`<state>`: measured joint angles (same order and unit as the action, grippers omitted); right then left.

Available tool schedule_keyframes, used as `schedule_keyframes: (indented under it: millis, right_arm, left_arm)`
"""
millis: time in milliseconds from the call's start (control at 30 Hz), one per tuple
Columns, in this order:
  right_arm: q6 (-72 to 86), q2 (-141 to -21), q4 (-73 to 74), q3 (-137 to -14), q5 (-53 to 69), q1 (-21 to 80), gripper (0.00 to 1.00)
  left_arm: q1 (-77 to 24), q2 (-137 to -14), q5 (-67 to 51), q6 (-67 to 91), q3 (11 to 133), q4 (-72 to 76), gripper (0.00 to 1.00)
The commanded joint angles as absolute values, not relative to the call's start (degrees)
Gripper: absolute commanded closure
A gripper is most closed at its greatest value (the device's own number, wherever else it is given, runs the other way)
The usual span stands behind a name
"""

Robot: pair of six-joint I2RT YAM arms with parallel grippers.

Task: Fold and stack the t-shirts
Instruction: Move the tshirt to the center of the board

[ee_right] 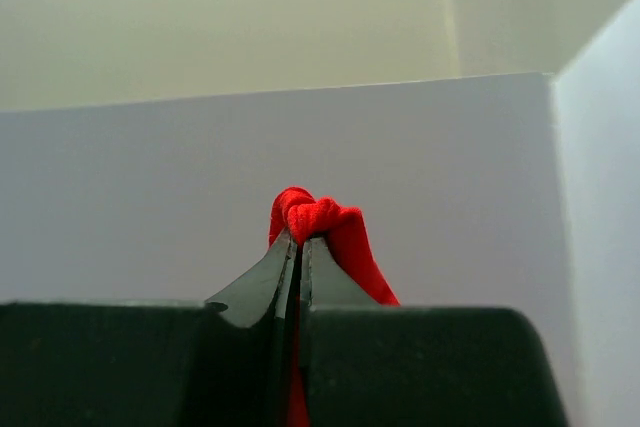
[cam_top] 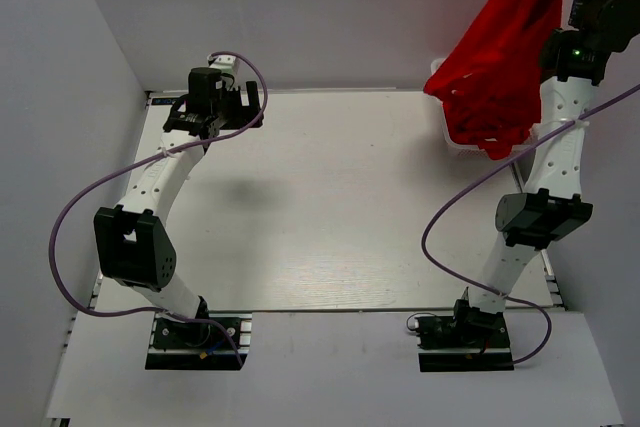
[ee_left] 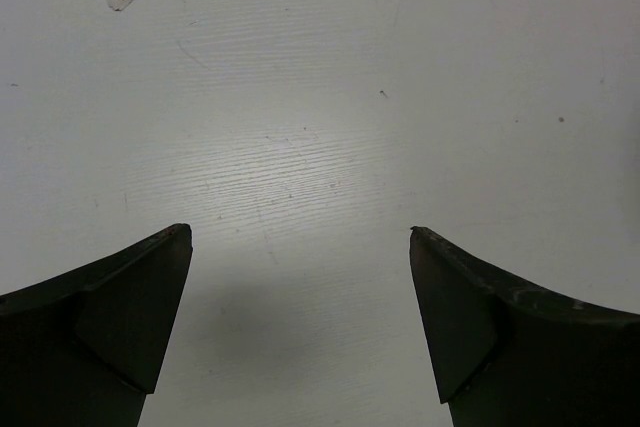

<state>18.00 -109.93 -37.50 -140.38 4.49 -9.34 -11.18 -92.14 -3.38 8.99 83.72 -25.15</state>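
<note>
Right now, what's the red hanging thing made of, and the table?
The red t-shirt looks like soft matte cloth: it droops in loose folds and bunches where the right gripper pinches it. The table seems pale wood or wood-look laminate, with fine grain lines and a dull sheen.

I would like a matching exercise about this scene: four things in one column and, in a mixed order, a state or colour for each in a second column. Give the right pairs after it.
Column one
1. left end effector
2. right end effector
3. t-shirt
4. table

Column two
A. red, hanging in the air at the far right
B. shut on a bunch of cloth
C. open, holding nothing
D. white and flat

Right pairs: 1-C, 2-B, 3-A, 4-D.
</note>
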Motion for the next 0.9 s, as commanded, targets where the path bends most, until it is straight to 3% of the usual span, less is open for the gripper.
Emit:
schedule_keyframes:
  millis: [0,333,367,867]
  right_arm:
    - [25.8,-109.0,-46.4,-141.8,10.3,-8.2,1.0]
    - [29.8,-108.8,-47.7,-142.2,18.4,-0.3,1.0]
    - [29.1,-108.8,-47.5,-142.1,18.5,3.9,1.0]
    - [20.8,-110.3,-45.5,-139.7,20.7,22.7,1.0]
  left_arm:
    - [-11.0,-89.6,-4.2,8.0,85.3,-23.6,0.0]
    - [-11.0,-86.6,-3.7,8.0,82.6,-23.6,0.0]
    - [-11.0,-85.7,-2.9,8.5,82.6,-23.6,0.0]
    - [-11.0,-74.7,8.5,17.1,83.9,-38.8,0.0]
